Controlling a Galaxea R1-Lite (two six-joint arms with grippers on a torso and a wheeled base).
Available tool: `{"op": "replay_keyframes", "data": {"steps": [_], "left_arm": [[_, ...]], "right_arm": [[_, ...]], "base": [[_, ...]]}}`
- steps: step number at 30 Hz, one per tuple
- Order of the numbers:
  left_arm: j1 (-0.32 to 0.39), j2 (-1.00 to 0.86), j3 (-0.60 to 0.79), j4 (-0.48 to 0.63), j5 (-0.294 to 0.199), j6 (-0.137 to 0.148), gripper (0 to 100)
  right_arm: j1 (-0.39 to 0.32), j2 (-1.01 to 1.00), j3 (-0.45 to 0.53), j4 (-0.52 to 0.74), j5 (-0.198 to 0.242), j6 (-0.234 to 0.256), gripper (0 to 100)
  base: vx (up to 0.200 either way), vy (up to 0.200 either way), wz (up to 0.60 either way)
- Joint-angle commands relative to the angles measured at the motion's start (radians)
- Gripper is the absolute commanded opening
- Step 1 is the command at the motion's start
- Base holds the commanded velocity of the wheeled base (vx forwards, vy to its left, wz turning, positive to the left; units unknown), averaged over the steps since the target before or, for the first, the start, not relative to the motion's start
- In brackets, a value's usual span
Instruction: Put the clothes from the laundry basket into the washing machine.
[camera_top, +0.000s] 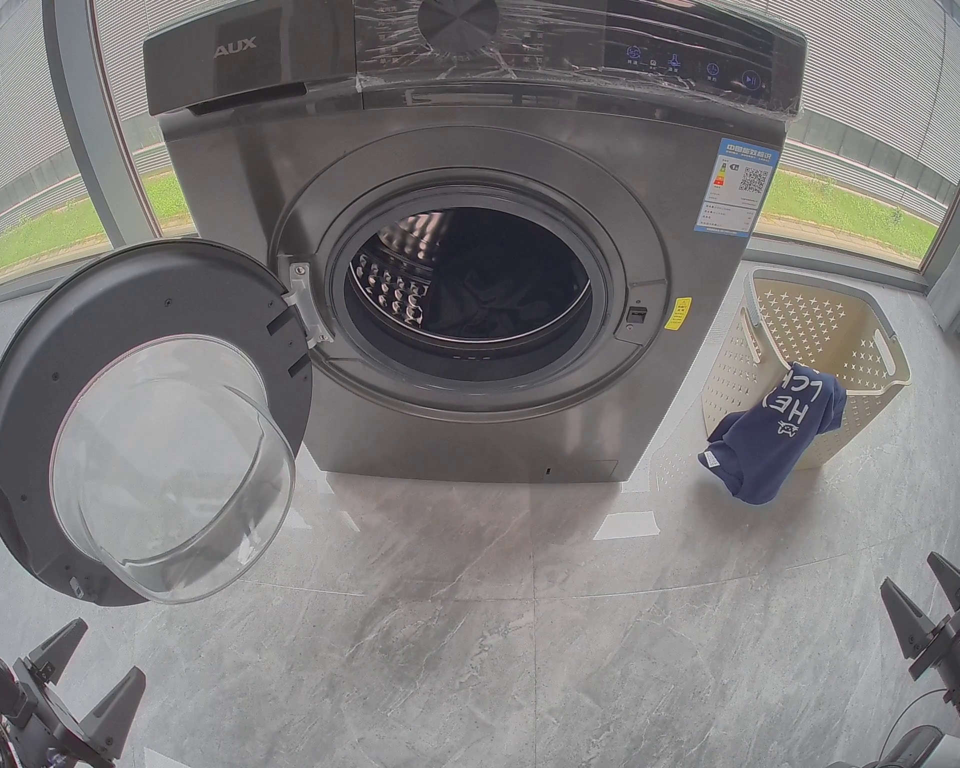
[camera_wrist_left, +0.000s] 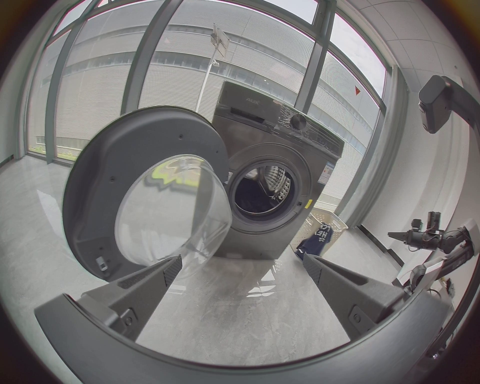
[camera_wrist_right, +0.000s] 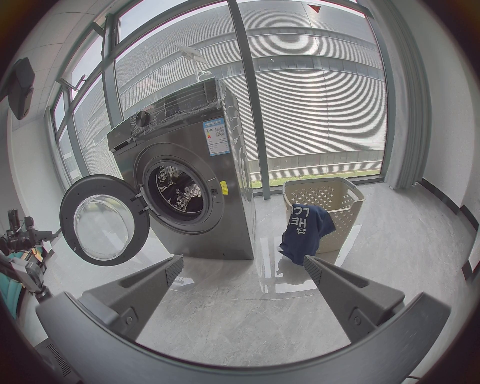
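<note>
A grey front-loading washing machine (camera_top: 470, 250) stands ahead with its round door (camera_top: 150, 420) swung wide to the left. Dark cloth lies inside the drum (camera_top: 480, 290). To the machine's right sits a cream laundry basket (camera_top: 860, 330), and a navy shirt (camera_top: 775, 435) with white lettering hangs over its front rim onto the floor. My left gripper (camera_top: 70, 665) is low at the left, open and empty. My right gripper (camera_top: 935, 600) is low at the right, open and empty, well short of the basket. The shirt (camera_wrist_right: 302, 232) and basket (camera_wrist_right: 332, 197) lie beyond the right gripper (camera_wrist_right: 242, 265).
The open door (camera_wrist_left: 145, 195) juts into the floor space on the left, close in front of the left gripper (camera_wrist_left: 242, 262). Glass window walls run behind the machine. Grey tiled floor (camera_top: 520, 620) lies between me and the machine.
</note>
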Motion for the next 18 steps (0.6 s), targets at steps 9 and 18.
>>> {"op": "replay_keyframes", "data": {"steps": [9, 18], "left_arm": [[0.157, -0.207, 0.017, 0.183, -0.03, 0.019, 100], [0.301, -0.245, 0.017, 0.209, -0.107, 0.064, 100]], "right_arm": [[-0.12, -0.352, 0.018, 0.248, 0.044, -0.022, 100], [-0.147, -0.431, 0.018, 0.409, 0.031, -0.03, 100]], "base": [[0.0, -0.089, 0.0], [0.0, 0.0, 0.0]]}}
